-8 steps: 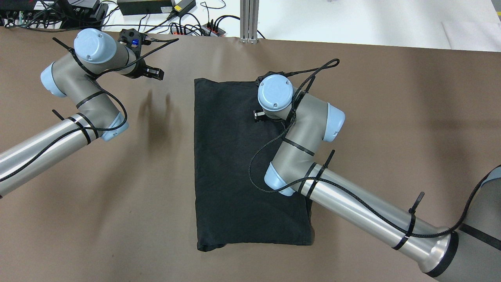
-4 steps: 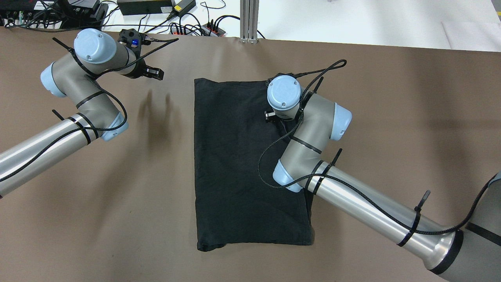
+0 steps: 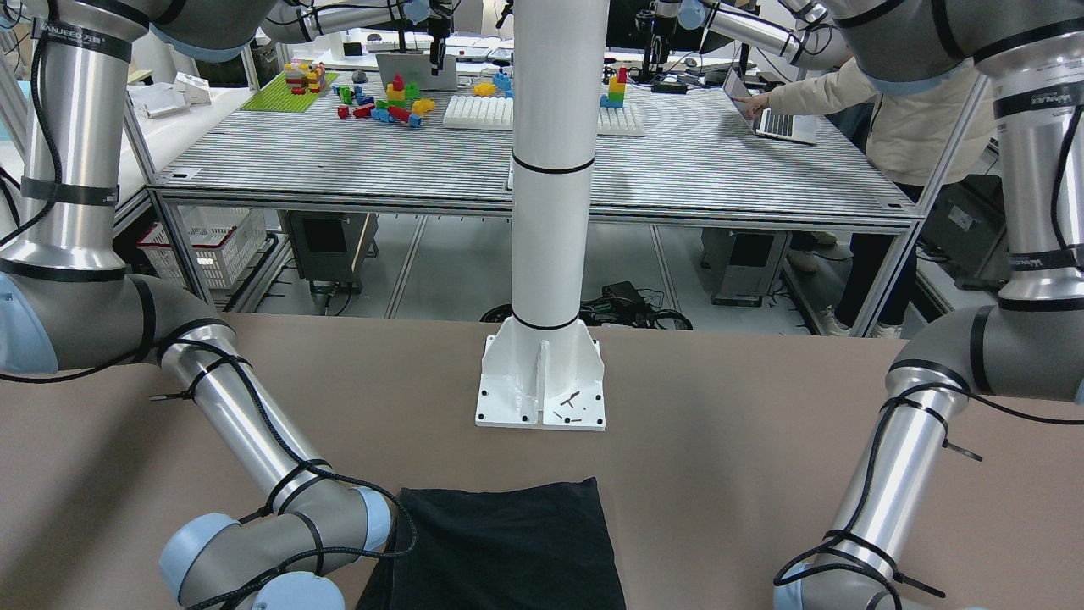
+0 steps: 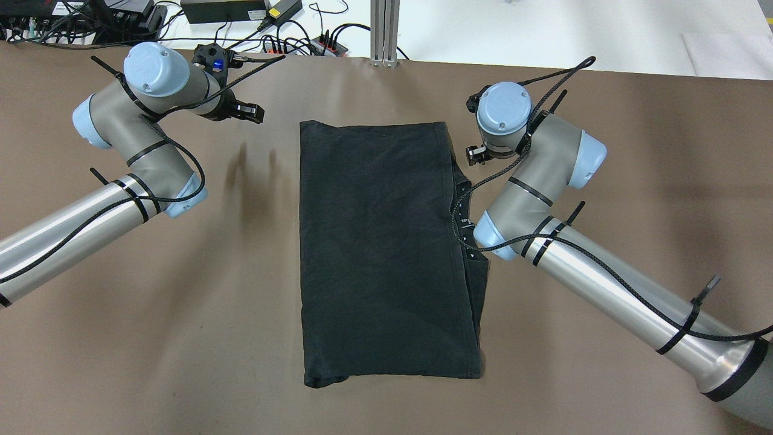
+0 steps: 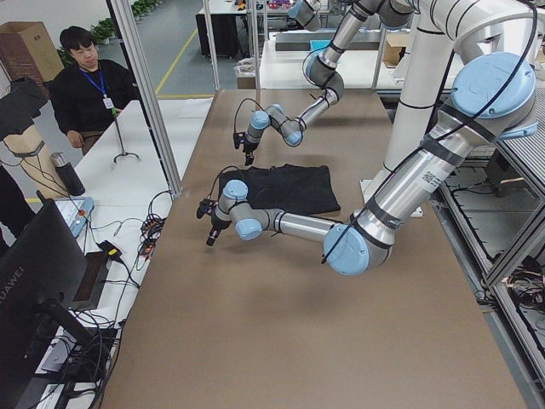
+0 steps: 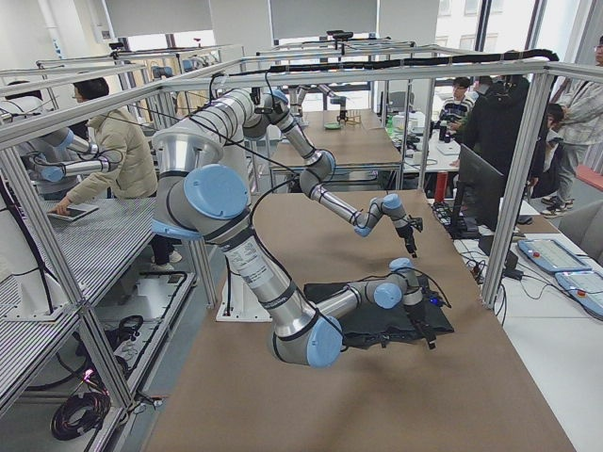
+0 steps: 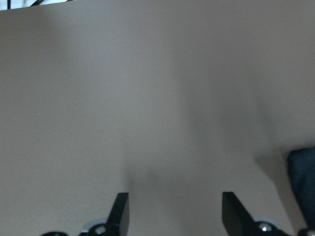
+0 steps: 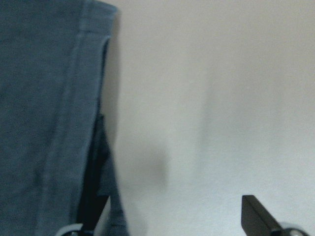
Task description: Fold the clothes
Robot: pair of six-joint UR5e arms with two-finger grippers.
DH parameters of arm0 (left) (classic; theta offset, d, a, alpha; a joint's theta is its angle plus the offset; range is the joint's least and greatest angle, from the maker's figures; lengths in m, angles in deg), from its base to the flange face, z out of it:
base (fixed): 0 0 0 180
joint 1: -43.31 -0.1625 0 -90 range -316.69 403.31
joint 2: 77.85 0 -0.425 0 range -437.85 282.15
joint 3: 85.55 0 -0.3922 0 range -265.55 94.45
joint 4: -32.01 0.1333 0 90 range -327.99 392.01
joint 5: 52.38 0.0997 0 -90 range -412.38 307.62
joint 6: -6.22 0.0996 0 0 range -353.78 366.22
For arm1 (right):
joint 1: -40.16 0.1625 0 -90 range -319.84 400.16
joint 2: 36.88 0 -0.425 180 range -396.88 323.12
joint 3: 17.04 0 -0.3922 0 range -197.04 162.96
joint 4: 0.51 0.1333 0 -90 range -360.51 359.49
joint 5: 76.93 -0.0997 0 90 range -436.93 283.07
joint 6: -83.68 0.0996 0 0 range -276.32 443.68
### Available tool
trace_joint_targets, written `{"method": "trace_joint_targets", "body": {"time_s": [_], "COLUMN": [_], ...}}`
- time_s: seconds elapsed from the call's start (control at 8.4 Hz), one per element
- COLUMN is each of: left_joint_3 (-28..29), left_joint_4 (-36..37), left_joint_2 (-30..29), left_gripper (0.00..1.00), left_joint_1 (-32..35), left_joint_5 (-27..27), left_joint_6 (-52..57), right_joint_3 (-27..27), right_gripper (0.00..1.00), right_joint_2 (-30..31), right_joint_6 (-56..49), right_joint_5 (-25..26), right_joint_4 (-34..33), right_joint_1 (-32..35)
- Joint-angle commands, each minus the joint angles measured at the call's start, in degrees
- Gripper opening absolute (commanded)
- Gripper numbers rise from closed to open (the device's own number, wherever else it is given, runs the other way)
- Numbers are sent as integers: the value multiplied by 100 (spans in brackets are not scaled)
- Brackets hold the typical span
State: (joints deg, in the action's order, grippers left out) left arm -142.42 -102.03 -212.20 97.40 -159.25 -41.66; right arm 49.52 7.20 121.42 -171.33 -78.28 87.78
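Change, right arm: a second ago its wrist hung over the far half of the black, finely ribbed rectangular cloth point(image 4: 380, 254). Now the right two-finger gripper point(image 4: 475, 156) is off the fabric, over bare brown table point(image 4: 181, 314) just beside the cloth's far right corner.
Change, left arm: the left two-finger gripper point(image 4: 249, 113) has moved a little toward the cloth. It is still well apart from it, off the far left corner.
Change, cloth: with the arm gone the whole piece is uncovered. Its outline and place on the table are the same as before.
Cloth position: flat in the middle of the table, between the two arms and in front of the white pillar point(image 3: 550, 169).
Cloth long axis: it runs from the robot's side to the far side of the table, with the short edges facing near and far.
Cloth edges: the left edge is straight. Along the right edge darker under-layers stick out past the top layer. The near left corner bulges slightly.
Right gripper state: the jaws stand wide apart with nothing clamped. In the wrist view the cloth's hemmed edge lies below one finger and bare table fills the rest.
Left gripper state: the fingers point(image 7: 120, 212) are spread wide over bare table and hold nothing.
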Motion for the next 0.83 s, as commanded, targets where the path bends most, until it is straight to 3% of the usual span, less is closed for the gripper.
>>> {"method": "trace_joint_targets", "body": {"time_s": [0.0, 0.71], "left_joint_3": [-262, -896], "left_joint_4": [45, -200], "left_joint_2": [-21, 559], "left_gripper": [75, 77], "left_joint_1": [14, -48], "left_joint_5": [-315, -624], "left_joint_6": [-661, -952], "right_joint_3": [627, 920], "right_gripper": [94, 94], "right_joint_2": [283, 408], "right_joint_6": [-66, -31], "right_joint_5": [-200, -228], "right_joint_4": [-54, -63], "right_joint_1": [72, 63]}}
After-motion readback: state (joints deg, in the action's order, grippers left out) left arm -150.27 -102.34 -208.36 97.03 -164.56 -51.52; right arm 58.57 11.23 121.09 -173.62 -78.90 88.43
